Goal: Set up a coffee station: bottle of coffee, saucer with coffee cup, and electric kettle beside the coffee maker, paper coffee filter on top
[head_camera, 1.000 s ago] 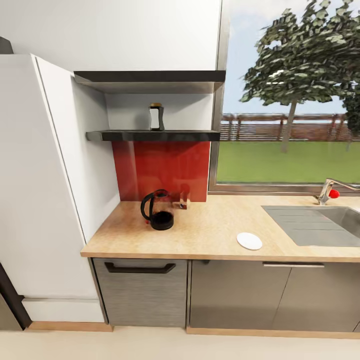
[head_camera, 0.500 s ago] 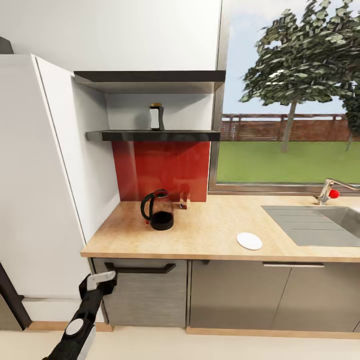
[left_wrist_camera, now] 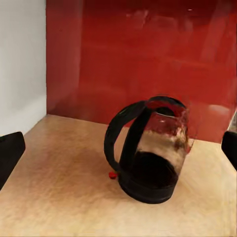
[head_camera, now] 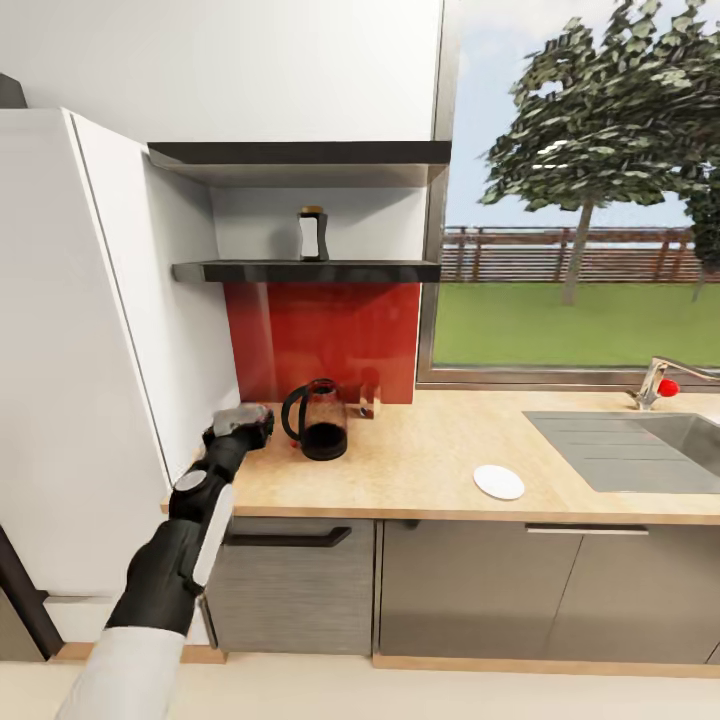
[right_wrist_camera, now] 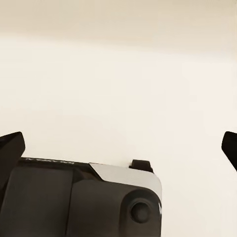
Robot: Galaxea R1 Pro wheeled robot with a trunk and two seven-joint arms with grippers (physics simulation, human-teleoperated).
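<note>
The electric kettle (head_camera: 318, 421), clear glass with a black handle and base, stands on the wooden countertop (head_camera: 420, 470) in front of the red backsplash. In the left wrist view the kettle (left_wrist_camera: 150, 158) is straight ahead with its handle toward the left. My left gripper (head_camera: 240, 423) hovers over the counter's left end, just left of the kettle and apart from it, open and empty (left_wrist_camera: 118, 150). The tan-capped bottle of coffee (head_camera: 312, 233) stands on the lower black shelf. A white saucer (head_camera: 498, 482) lies near the counter's front edge. My right gripper (right_wrist_camera: 118, 148) is open over pale floor.
A small clear object (head_camera: 369, 401) sits behind the kettle against the backsplash. The sink (head_camera: 640, 450) and tap (head_camera: 655, 382) are at the right. A tall white cabinet (head_camera: 80, 380) borders the counter's left end. The robot's dark base (right_wrist_camera: 84, 197) lies under my right gripper.
My left arm has risen from low in front of the cabinet drawer to counter height, bringing its gripper beside the kettle. The kettle, bottle and saucer have not moved.
</note>
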